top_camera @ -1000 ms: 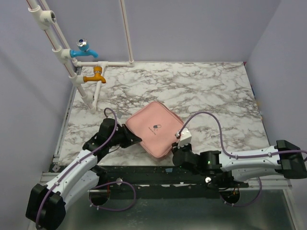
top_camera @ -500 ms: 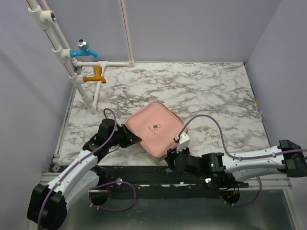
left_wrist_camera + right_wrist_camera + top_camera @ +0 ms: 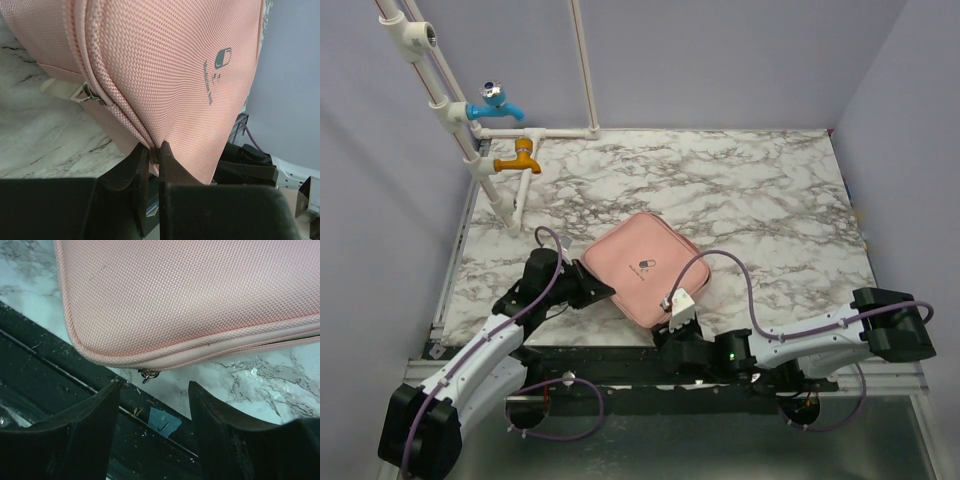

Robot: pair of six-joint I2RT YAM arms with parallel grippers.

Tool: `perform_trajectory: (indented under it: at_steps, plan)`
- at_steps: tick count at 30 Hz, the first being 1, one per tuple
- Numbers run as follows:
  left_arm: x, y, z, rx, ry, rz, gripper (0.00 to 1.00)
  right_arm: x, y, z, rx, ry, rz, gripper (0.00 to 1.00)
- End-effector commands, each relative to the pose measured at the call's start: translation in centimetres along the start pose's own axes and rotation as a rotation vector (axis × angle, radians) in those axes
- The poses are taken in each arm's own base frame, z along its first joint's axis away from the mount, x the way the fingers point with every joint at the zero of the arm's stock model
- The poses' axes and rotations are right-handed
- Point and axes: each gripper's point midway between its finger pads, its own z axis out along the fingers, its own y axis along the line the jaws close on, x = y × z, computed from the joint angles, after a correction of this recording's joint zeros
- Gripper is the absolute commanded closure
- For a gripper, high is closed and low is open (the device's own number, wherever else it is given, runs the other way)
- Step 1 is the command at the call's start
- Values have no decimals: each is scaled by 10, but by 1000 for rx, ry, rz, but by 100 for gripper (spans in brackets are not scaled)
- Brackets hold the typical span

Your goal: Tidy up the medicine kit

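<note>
Left gripper [image 3: 154, 148] pinched tight on medicine kit [image 3: 170, 65] edge seam, case lying closed just ahead of it on marble table [image 3: 45, 135]; right gripper [image 3: 153, 390] jaws parted, zipper pull [image 3: 148, 374] just beyond fingertips, untouched.

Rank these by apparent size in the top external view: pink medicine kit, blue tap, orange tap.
1. medicine kit, clearly largest.
2. blue tap and orange tap: look about alike, so I won't rank them.

Medicine kit [image 3: 645, 268]: matt pink woven cloth, coarse visible weave, smooth piped seam. Zip pull [image 3: 148, 374]: shiny metal. Table [image 3: 740, 190]: smooth, marble-patterned. Right gripper [image 3: 152, 389] fingers [image 3: 92, 415]: matt black plastic.
</note>
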Motion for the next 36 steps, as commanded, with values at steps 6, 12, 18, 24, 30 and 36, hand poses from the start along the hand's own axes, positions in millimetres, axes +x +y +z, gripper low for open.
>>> perform_trajectory:
  at_steps: [6,12,18,24,30,36]
  plan:
    - [-5,-13,0,82,-16,87,100,-27,-9,6,98,-157,74,48]
    - [-4,-11,2,80,-11,84,100,-31,-5,11,101,-178,53,56]
    - [-3,-11,3,85,-3,82,100,-28,-3,15,104,-180,26,74]
    - [-2,-10,3,86,4,85,100,-28,-11,15,137,-191,12,92]
    - [0,-11,3,96,13,86,100,-32,-29,9,216,-216,35,99]
    - [2,-16,3,120,29,90,100,-38,-48,-1,268,-242,42,99]
